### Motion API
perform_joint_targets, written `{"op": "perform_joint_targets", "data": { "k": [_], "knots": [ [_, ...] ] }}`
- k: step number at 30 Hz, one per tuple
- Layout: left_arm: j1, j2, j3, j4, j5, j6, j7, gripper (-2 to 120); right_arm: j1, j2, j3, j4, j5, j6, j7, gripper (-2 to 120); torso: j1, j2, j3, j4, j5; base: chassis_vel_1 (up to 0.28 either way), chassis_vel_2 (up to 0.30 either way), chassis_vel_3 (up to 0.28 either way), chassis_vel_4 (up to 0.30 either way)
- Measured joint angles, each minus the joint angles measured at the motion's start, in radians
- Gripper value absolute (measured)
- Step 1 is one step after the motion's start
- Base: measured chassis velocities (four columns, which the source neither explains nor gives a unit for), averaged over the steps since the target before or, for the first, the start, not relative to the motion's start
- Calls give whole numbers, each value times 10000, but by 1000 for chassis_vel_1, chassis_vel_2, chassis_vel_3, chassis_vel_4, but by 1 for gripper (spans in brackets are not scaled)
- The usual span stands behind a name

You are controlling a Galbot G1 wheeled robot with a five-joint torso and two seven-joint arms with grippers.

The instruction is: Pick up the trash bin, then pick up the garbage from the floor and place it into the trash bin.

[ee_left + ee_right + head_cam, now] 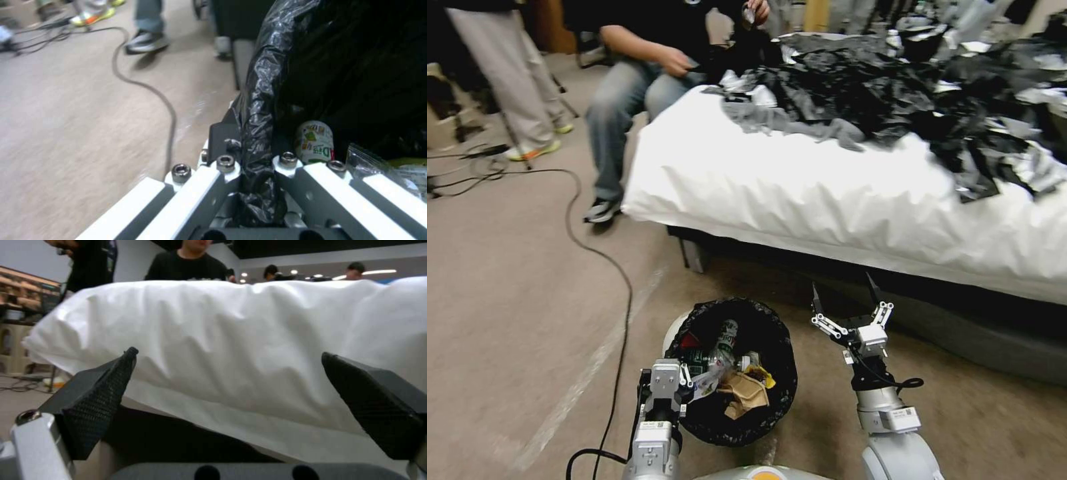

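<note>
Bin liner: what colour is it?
Black, clearest in the head view, the liner.

Head view: high, angled forward and down over both arms, floor and bed (pixel 827 193); left wrist view: close along the bin's lined rim (pixel 258 110), sharing the floor cable (pixel 146 90) with the head view; right wrist view: low, level, near, facing the bed's white side.

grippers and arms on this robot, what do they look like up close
Both arms are silver-grey cylinders. The right gripper has white linkage bars and two pointed black fingers with a woven texture; a black cable loops beside its wrist, above a small white label. The left gripper has a boxy silver body, white bars joined by steel hex bolts, and a black cable trailing below.
</note>
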Motion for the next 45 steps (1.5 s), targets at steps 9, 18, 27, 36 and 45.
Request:
{"op": "perform_joint_targets", "data": {
  "k": [9, 18, 27, 36, 45],
  "knots": [
    [9, -51, -17, -91, 28, 0, -2, 0, -7, 11, -8, -5, 1, 3, -17, 100, 0, 0, 0, 0, 0, 135, 118, 123, 133],
    [37, -84, -51, -337, 27, 14, -2, 0, 17, 27, -25, -38, 13, 3, -85, 100, 0, 0, 0, 0, 0, 124, 132, 128, 123],
    [54, -100, -105, -528, -48, 28, -3, 0, -9, 25, 11, -38, 14, 19, -128, 100, -1, 0, 0, 0, 0, 130, 125, 125, 134],
    [57, -124, -124, -686, -167, 42, -27, 0, -43, 31, 16, -42, 5, 43, -155, 100, -1, 0, 0, 0, 0, 128, 126, 132, 125],
    [50, -118, -167, -830, -388, 98, -125, 0, -53, -3, 40, -68, -12, 64, -157, 100, -1, 0, 0, -1, 0, 118, 124, 130, 123]
  ]
}}
